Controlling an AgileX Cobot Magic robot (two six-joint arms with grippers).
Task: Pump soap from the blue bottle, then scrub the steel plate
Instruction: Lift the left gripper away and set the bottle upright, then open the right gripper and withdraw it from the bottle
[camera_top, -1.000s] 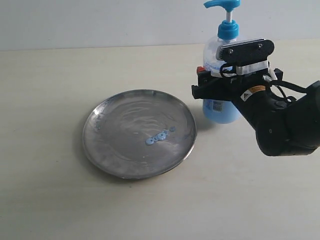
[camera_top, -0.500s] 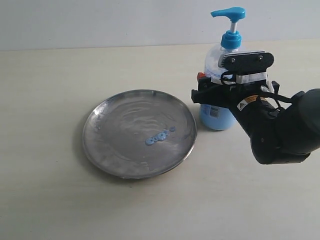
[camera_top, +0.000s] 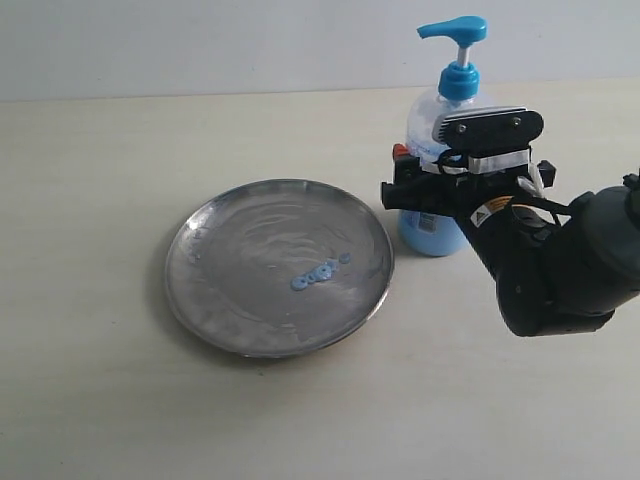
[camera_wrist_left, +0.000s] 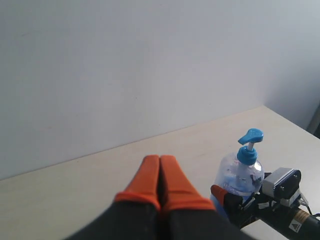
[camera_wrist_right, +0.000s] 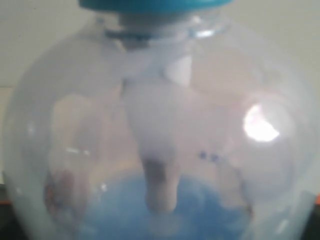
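Note:
The blue bottle (camera_top: 428, 112) stands upright on the table, right of the steel plate (camera_top: 235, 235), and its blue pump head (camera_top: 455, 30) is up. My right gripper (camera_top: 432, 165) is shut on the bottle's body, with one orange fingertip (camera_top: 400, 151) showing at the bottle's left side. The bottle (camera_wrist_right: 160, 125) fills the right wrist view, with pale blue liquid low inside. Small blue drops of soap (camera_top: 320, 272) lie on the plate, right of its centre. My left gripper (camera_wrist_left: 160, 162) is shut on nothing, raised above the table, and looks toward the bottle (camera_wrist_left: 240, 172).
The cream table (camera_top: 100, 400) spreads around the plate, with a pale wall (camera_top: 200, 40) at its back edge. The right arm's black body (camera_top: 560, 270) sits low at the right of the bottle.
The bottle, held in the right gripper, has come down and slightly left since a second ago. Over the last half second it has barely moved. The plate and soap drops are unchanged.

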